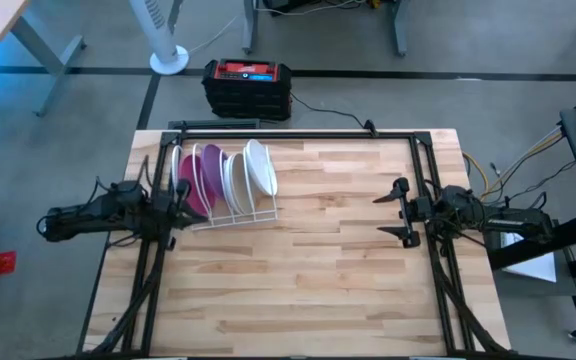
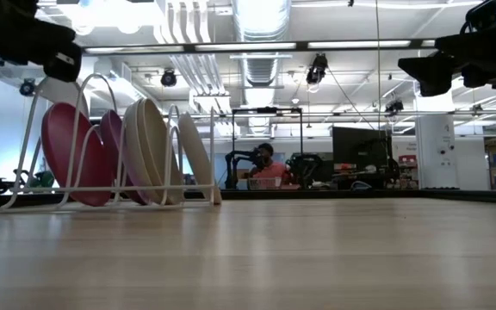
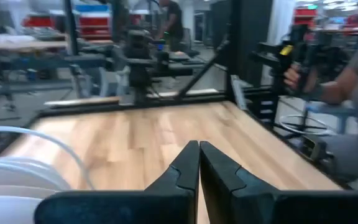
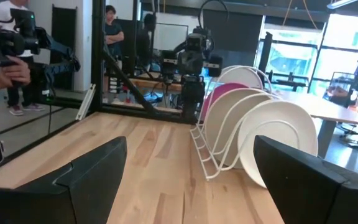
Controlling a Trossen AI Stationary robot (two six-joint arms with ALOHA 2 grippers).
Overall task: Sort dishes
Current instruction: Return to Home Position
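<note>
Light wooden planks form the surface (image 1: 318,280), which is enclosed by a dark metal frame (image 1: 298,133). On the floor beyond one edge, a black and red case (image 1: 248,86) and a white fan base (image 1: 168,61) are seen.

The dishes (image 1: 230,178) are all held on edge in the white wire dish rack (image 1: 236,214). The rack is positioned on the left half of the surface, toward the edge nearest the case. The magenta plates (image 1: 194,182) are seated at the rack's left end. The white plates (image 1: 258,168) are seated at its right end, and the outermost one is tilted outward. In the low view, cream plates (image 2: 149,151) are seen between the magenta plates (image 2: 71,155) and the outermost white plate (image 2: 198,159).

The left tool (image 1: 182,200) is located just beside the rack's left end and is raised above the surface. Its fingers (image 3: 185,163) are clenched together, and nothing is gripped between them.

The right tool (image 1: 386,213) is located at the right side of the surface, well apart from the rack. It is released: its fingers (image 4: 92,174) are spread wide, and nothing is held.

In the room behind, a seated person (image 2: 269,169) is visible. A hand (image 4: 14,71) holding a dark device is visible in the right wrist view.
</note>
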